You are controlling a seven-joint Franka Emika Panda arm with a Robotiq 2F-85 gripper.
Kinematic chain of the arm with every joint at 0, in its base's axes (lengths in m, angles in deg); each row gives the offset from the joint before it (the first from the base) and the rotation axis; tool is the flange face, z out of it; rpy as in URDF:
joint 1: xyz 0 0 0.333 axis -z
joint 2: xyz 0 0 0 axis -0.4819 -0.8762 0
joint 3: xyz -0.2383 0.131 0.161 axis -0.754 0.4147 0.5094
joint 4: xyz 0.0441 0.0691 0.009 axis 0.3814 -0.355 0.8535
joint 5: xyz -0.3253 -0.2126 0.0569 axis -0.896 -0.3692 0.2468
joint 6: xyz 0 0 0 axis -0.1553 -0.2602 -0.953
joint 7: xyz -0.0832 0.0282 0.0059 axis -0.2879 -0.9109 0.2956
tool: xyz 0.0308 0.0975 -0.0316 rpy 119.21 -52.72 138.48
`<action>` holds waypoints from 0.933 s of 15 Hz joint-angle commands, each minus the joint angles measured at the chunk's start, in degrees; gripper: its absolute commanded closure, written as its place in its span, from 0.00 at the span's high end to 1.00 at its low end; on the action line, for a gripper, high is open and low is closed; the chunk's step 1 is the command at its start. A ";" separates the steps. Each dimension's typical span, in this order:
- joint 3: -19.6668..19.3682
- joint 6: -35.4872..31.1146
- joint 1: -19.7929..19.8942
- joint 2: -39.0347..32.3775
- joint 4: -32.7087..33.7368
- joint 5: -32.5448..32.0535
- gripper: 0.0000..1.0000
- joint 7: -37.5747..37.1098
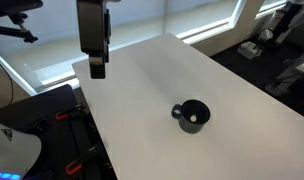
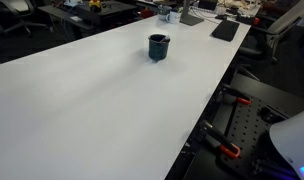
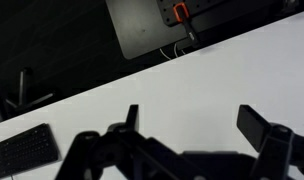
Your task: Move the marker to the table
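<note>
The white table [image 1: 182, 70] fills both exterior views and also shows in the wrist view [image 3: 192, 80]. A dark handled mug [image 1: 191, 115] stands on it, also seen in an exterior view [image 2: 158, 46]. The marker does not show clearly in any view; something pale lies inside the mug, too small to tell. My gripper [image 1: 97, 68] hangs above the table's far corner, well away from the mug. In the wrist view the gripper [image 3: 197, 125] is open and empty over bare tabletop.
A dark keyboard [image 3: 22, 152] lies on the table and a grey box [image 3: 142, 25] beyond its edge in the wrist view. Dark flat items [image 2: 225, 30] sit at the table's far end. Orange-handled clamps [image 2: 230, 150] are below the table's side edge.
</note>
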State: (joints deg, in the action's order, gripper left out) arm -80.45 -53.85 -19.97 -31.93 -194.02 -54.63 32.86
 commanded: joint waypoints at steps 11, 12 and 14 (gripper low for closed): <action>-0.25 -4.29 0.12 -7.84 1.35 -2.04 1.00 -3.50; -0.18 -5.27 0.21 -9.65 1.81 -2.70 1.00 -4.66; -0.18 -9.43 0.61 -13.56 2.72 -4.81 1.00 -8.41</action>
State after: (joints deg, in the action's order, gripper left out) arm -80.64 -59.19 -19.81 -39.60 -193.54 -56.62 29.33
